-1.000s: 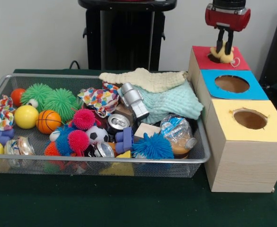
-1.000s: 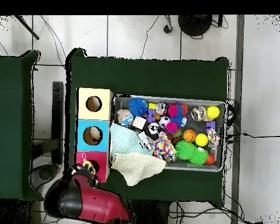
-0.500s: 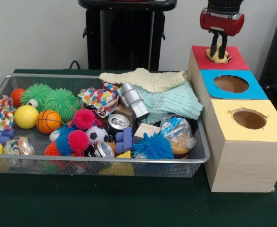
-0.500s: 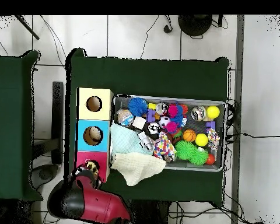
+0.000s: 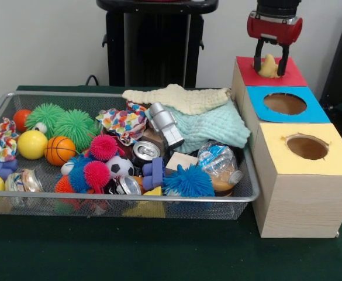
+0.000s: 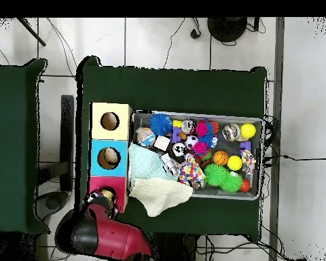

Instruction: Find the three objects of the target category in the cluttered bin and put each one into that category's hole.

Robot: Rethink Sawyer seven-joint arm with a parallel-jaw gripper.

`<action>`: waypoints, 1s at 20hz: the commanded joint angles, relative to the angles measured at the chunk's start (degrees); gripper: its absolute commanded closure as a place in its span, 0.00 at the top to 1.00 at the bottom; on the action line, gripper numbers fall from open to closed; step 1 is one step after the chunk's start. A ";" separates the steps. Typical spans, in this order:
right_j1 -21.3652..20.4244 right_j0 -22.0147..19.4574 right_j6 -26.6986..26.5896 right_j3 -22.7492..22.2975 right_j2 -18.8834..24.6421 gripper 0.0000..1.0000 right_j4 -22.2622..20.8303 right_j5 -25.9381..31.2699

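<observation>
My gripper (image 5: 270, 70) hangs over the red-topped box (image 5: 294, 76) at the far right. Its fingers stand apart, open, on either side of the tan-brown plush (image 5: 268, 63). The plush sits in the red hole and hides most of it. In the overhead view the gripper (image 6: 104, 198) is over the red card (image 6: 119, 183). The wire mesh bin (image 5: 130, 198) lies left of the boxes, full of clutter. Purple shapes show at the bin's front middle (image 5: 153, 173) and left end (image 5: 2, 168). I cannot make out a purple plush or a tiger for certain.
The blue-surrounded hole (image 5: 285, 103) and yellow-surrounded hole (image 5: 307, 147) lie nearer the camera in the same row of boxes. Cream (image 5: 185, 98) and pale green (image 5: 214, 126) cloths drape over the bin's right end. Spiky balls (image 5: 74, 126), sports balls (image 5: 59, 150) and cans (image 5: 144, 151) fill the bin.
The gripper carried the tan plush down onto the red hole, then its fingers spread apart and let go. The bin's contents have not moved.
</observation>
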State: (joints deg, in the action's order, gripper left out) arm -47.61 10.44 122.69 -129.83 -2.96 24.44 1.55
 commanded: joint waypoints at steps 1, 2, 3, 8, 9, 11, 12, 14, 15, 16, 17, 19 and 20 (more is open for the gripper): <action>3.01 -3.03 11.92 -4.32 1.91 1.00 -0.70 -2.76; 2.99 -2.68 11.39 -3.84 1.48 1.00 -0.58 -2.03; 3.11 -2.28 11.51 -3.65 1.32 1.00 -0.34 -2.16; 2.67 -1.65 11.37 -3.12 1.07 1.00 0.21 -0.90; 2.59 -1.34 11.28 -3.00 0.70 1.00 0.33 -0.53; 2.52 -1.22 11.42 -3.13 0.62 1.00 0.38 -0.65; 2.63 -0.78 11.28 -2.94 0.05 0.00 0.36 -0.68; 2.73 -0.29 11.29 -2.80 -0.53 0.00 0.55 -0.49; 2.70 -0.36 11.36 -3.03 -0.34 0.00 0.41 -0.85; 2.52 -1.15 11.33 -3.36 0.47 0.00 0.21 -0.72; 2.42 -1.69 10.91 -3.28 0.88 0.00 0.00 -0.17; 2.16 -2.35 10.23 -3.03 1.35 0.00 -0.25 0.62; 1.95 -2.36 10.29 -3.06 1.35 0.00 -0.12 0.90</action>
State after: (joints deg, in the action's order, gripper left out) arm -46.83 10.17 122.69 -130.88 -3.33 24.42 0.96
